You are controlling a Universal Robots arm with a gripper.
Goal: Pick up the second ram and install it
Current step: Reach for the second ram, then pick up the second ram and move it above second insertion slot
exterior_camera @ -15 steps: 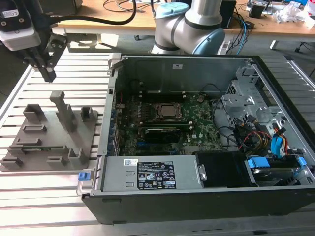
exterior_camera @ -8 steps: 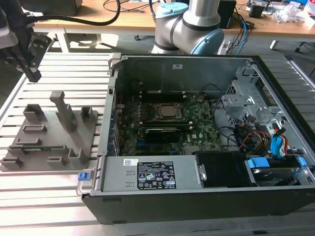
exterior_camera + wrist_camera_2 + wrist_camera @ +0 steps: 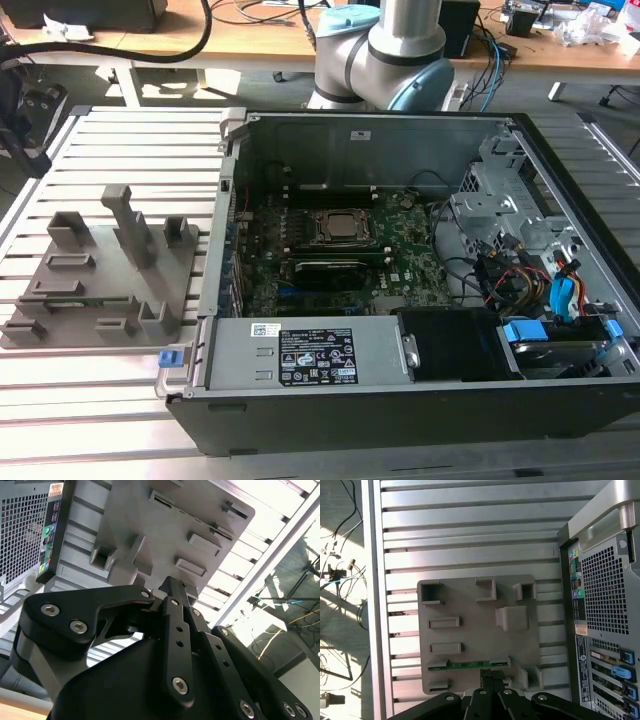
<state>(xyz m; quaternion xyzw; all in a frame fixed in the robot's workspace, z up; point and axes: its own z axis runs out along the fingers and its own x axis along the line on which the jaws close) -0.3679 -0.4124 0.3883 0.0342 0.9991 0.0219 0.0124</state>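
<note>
**Second ram [image 3: 469,664] sitting in the holder tray, gripper [image 3: 492,675] hanging over it, not gripping**

Second ram is sitting in a slot of the grey holder tray [image 3: 470,640], in the slot row closest to the gripper. It's appearing to stand on edge, with just the thin green top edge showing. The tray is lying on the slatted aluminium table [image 3: 140,150], just beside the open PC case [image 3: 380,118] on the exterior view's left. That's putting the ram well apart from the motherboard [image 3: 410,265].

Gripper is hovering above the tray, near the strip's mid-length but apart from it. In both wrist views the jaws are looking closed together with nothing between them.

Handling, my read:
- **Weight and stiffness:** I'm judging it light, thin and stiff, so it won't sag. It's probably brittle if bent or twisted.
- **Fragile parts:** the chips on the faces and the contact edge are the delicate bits. The contact edge is likely sitting down in the slot, out of reach.
- **Slip:** the flat faces are likely smooth, so I'm expecting slip if the grip is light.
- **Where to hold:** across the two flat faces, on the exposed upper edge, near mid-length. An off-centre grip risks the board swinging or tilting.
- **Clearance:** the slot walls are looking close on both sides, so I'm seeing little room to come down around the strip.
</note>
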